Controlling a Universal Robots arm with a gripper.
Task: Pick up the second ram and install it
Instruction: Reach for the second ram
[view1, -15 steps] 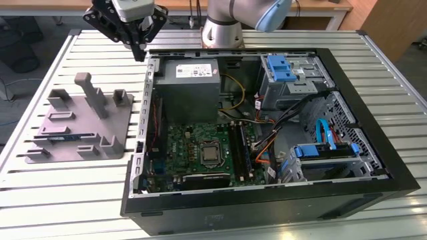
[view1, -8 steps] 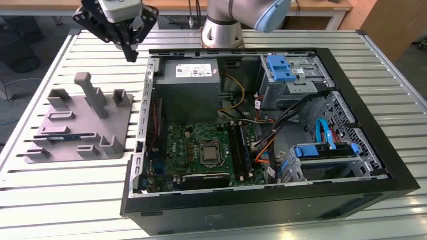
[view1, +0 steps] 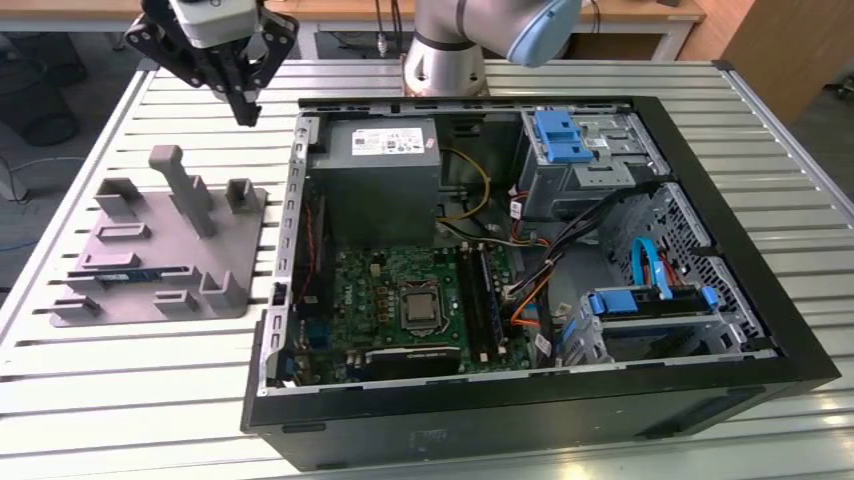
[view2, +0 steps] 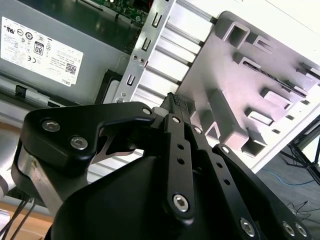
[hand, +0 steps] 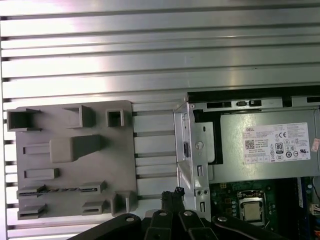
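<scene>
Exterior view: one robot arm, one tool (view1: 247, 115), one grey holder (view1: 234, 240) and one open computer case (view1: 534, 420) share a slatted metal counter (view1: 134, 400). The tool hangs over the counter past the holder's far edge, its fingers pinched together to a narrow point with nothing between them. The single blue ram (view1: 123, 272) stands on edge in a slot in the near part of the holder, well apart from the tool and toward the exterior view's left of it. Its long axis runs with the counter's slats.

First wrist view: the tool's (hand: 172, 194) closed tips show between the holder (hand: 120, 150) and the case's metal rim (hand: 192, 140). The ram (hand: 60, 189) shows edge-on as one thin dark strip in its slot, on the holder's side away from the case, its length parallel to the slats. One power supply (hand: 270, 145) and one processor (hand: 251, 211) sit inside the case.

Second wrist view: the tool's (view2: 175, 100) tips meet above the holder's (view2: 220, 65) edge. The ram (view2: 272, 75) lies beyond them, a dark toothed line along one slot.
</scene>
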